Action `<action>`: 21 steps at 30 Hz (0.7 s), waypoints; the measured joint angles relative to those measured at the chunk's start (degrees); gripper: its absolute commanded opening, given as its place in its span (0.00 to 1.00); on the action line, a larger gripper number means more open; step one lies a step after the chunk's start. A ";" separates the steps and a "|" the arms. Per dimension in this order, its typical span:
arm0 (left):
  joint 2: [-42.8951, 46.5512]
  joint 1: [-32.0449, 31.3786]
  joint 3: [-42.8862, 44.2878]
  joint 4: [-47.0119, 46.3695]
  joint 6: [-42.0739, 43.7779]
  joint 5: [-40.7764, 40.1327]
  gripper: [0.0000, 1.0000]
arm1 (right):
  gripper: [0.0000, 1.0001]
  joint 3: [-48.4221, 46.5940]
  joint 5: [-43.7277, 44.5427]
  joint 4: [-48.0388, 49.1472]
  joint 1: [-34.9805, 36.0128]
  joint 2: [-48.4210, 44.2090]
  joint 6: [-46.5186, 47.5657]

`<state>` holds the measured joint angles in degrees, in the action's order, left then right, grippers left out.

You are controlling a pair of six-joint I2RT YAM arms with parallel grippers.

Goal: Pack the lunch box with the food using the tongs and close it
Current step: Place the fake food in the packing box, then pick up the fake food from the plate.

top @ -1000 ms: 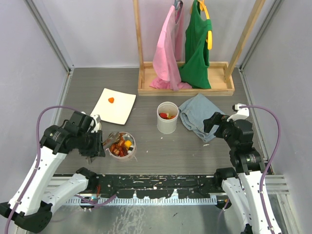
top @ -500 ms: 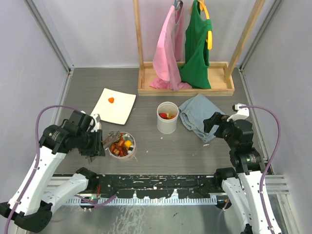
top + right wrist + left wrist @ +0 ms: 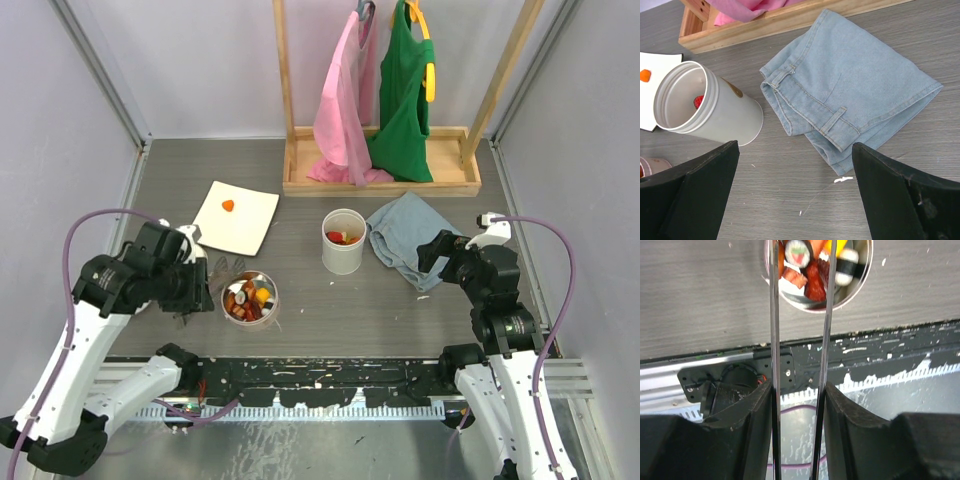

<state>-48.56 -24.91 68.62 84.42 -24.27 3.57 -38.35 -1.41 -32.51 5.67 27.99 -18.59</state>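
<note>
My left gripper is shut on the tongs, just left of the low round lunch box. In the left wrist view the tongs' two thin grey arms run up between my fingers, a gap between them. Their tips pass out of frame over the box. The box holds food: sushi slices and red and orange pieces. One orange piece lies on the white plate. My right gripper stands open over bare table, holding nothing.
A tall white tub with red and orange pieces inside stands mid-table, seen again as the white tub. Folded jeans lie to its right. A wooden rack with pink and green garments stands at the back.
My left gripper has shifted slightly up and away from the table's near edge with the tongs. The tongs' arms have spread a little. The right arm has not moved.
</note>
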 measured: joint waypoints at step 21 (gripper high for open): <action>-20.41 2.97 8.09 -20.55 5.68 -11.17 0.44 | 1.00 0.66 0.02 0.00 0.00 -2.71 0.00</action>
<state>-68.97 -21.93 76.71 63.88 -18.59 -7.60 -37.69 -1.39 -32.51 5.67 25.28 -18.59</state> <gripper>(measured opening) 0.441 0.998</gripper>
